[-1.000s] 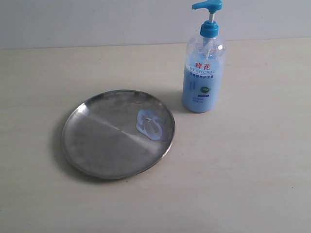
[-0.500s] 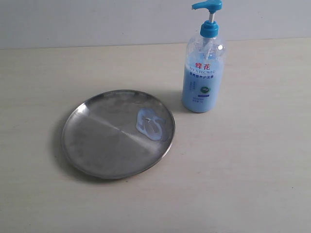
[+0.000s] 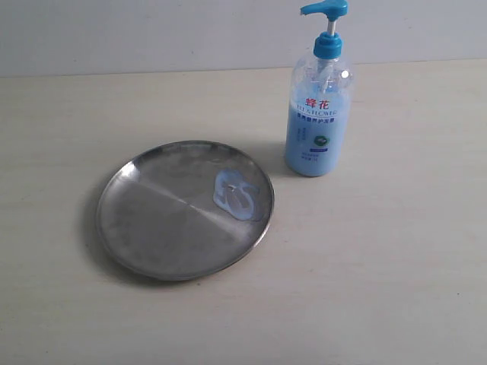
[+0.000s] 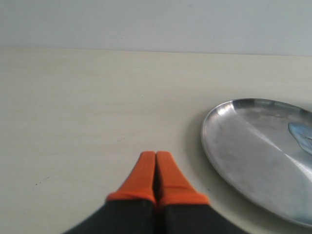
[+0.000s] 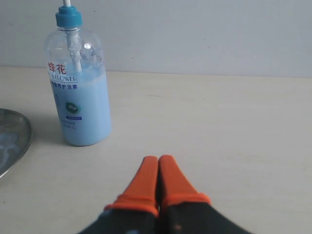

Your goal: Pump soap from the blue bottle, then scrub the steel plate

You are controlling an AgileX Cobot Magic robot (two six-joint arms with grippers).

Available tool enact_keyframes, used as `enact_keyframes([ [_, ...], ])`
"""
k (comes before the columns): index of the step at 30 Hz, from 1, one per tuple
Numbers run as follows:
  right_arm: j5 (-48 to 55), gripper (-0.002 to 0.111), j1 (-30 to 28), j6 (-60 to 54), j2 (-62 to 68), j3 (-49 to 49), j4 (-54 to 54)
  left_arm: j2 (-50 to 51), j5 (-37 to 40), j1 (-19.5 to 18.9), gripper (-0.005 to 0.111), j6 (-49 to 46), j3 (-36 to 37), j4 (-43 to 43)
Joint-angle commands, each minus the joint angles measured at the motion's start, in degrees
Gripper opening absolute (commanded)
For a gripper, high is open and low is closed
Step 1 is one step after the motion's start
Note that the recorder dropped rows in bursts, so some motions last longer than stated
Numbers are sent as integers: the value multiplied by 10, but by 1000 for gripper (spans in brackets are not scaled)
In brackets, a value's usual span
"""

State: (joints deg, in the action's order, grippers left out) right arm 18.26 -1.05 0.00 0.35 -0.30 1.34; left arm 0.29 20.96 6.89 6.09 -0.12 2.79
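The plate is seen lying flat on the pale worktop, toward 9 o'clock from the middle of the exterior view. The soap is found inside it as a looped, glossy, pale blue blob near the rim at about 3 o'clock, resting on the steel and kept within the rim. The bottle is stood upright on the worktop at about 2 o'clock from the plate, near its rim but apart from it. Its pump head is raised, with the spout turned toward 9 o'clock. Light blue liquid is seen in the lower part of the bottle, the upper part being clear, and red characters are printed on the label. The left pincer is held with its orange tips pressed together and nothing is clamped between them. Bare worktop is seen beneath it, and the plate is near but not touched. The right pincer is likewise held with its tips together on nothing, the bottle being ahead and well apart. A plain grey wall is seen behind the worktop at 12 o'clock.
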Motion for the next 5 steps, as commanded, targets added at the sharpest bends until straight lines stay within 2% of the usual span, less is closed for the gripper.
enact_keyframes([
  [1, -9, 0, -3, 0, -3, 3, 5, -3, -8, -2, 0, 1, 1, 1],
  [5, -9, 0, -3, 0, -3, 3, 5, -3, -8, -2, 0, 1, 1, 1],
])
